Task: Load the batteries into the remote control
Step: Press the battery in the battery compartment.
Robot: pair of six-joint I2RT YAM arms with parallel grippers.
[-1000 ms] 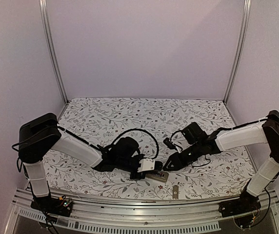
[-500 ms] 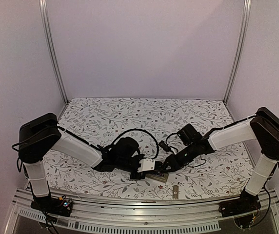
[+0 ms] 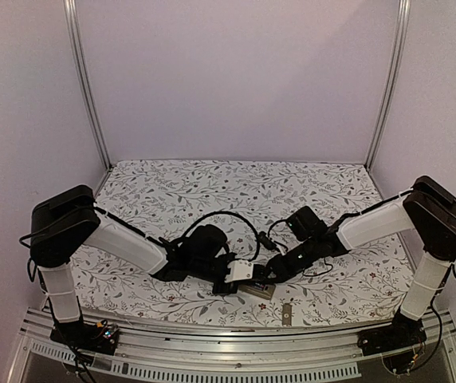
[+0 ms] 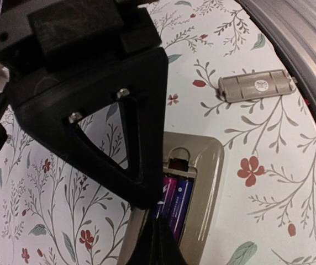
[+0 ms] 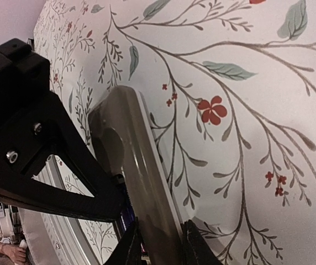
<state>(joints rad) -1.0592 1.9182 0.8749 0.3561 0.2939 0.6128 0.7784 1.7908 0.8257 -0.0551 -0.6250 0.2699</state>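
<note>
Since a second ago my right arm (image 3: 371, 226) has swung left over the floral-printed table (image 3: 172, 191), which has open room rearward. The right gripper (image 3: 266, 275) now meets the left gripper (image 3: 237, 274) near the front rail (image 3: 212, 331). The right fingers (image 5: 196, 245) sit narrow, clamping the slim white, beige-backed plastic remote control (image 4: 207, 182); the left's are shut. Two dark cylindrical batteries (image 4: 175, 201) lie in its bay, beside the right fingertip. The flat grey rectangular cover (image 4: 254, 86) lies apart.
</note>
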